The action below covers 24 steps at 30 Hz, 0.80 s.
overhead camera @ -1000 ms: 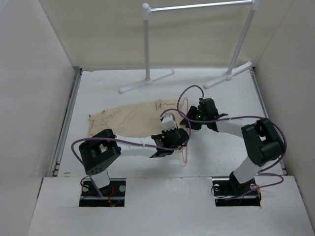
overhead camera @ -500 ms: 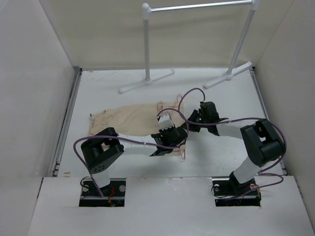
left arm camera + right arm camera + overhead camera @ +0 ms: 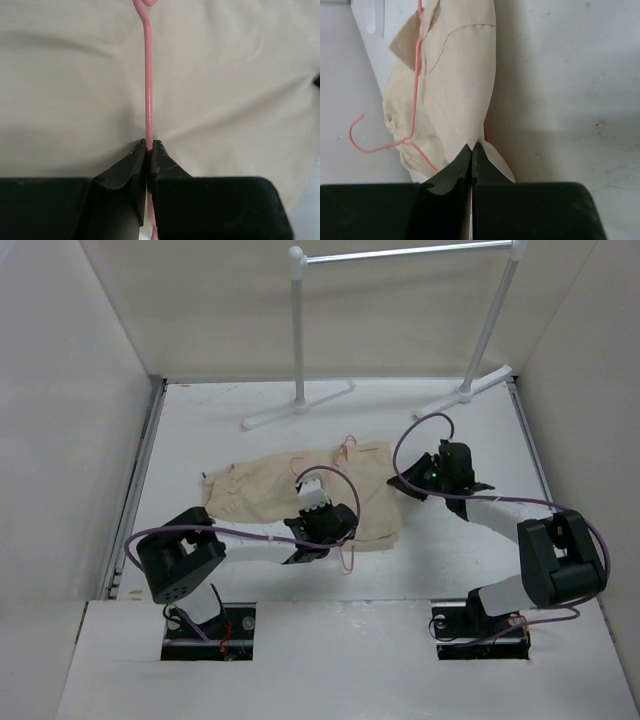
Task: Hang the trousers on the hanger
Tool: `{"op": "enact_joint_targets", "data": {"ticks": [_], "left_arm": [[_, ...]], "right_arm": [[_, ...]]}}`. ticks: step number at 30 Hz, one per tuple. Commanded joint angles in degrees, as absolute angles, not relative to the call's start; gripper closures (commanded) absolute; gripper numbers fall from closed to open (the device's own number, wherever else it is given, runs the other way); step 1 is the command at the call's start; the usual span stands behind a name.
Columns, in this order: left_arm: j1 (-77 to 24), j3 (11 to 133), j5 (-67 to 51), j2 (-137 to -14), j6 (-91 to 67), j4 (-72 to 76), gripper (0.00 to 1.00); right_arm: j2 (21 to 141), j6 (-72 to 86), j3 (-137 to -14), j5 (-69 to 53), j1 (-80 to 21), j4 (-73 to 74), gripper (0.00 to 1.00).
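Left fingers (image 3: 125, 167) clamp the hanger (image 3: 148, 75); right fingers (image 3: 452, 172) pinch the trousers (image 3: 460, 75) edge. Draping looks begun, not finished.

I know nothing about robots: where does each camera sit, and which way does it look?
Top external: fixed high behind the robot, looking down at the table, rack and trousers; left arm and right arm show whole.
Left wrist: on the left wrist, looking past the left gripper, which pinches the hanger over the trousers.
Right wrist: on the right wrist, looking past the right gripper, shut on the trousers' edge.
All three show trousers and hanger.
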State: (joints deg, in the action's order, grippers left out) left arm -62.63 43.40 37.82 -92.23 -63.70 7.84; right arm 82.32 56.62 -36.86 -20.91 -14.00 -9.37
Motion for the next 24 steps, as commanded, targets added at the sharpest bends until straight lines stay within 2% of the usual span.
{"op": "enact_joint_targets", "data": {"ticks": [1,7,13,19,24], "left_arm": [[-62.4,40.3,40.3,-85.9,-63.2,2.2,1.00],[-60.9,38.6,42.7,-78.1,-60.4,-3.2,1.00],[-60.8,39.8,45.1,-76.6,-55.1,-3.4,1.00],[-58.6,38.8,44.7,-78.6,-53.7,-4.2,1.00],[-58.3,41.3,45.2,-84.9,-53.9,0.0,1.00]], "right_arm": [[81.7,57.0,-37.2,-19.8,-11.6,-10.9,0.96],[80.6,55.1,-35.4,-17.3,-10.6,-8.4,0.96],[83.2,54.8,-34.6,-15.6,-10.7,-8.7,0.95],[83.5,54.4,-36.5,-15.6,-10.9,-9.3,0.94],[80.2,53.3,-39.1,-15.0,-15.9,-8.4,0.94]]}}
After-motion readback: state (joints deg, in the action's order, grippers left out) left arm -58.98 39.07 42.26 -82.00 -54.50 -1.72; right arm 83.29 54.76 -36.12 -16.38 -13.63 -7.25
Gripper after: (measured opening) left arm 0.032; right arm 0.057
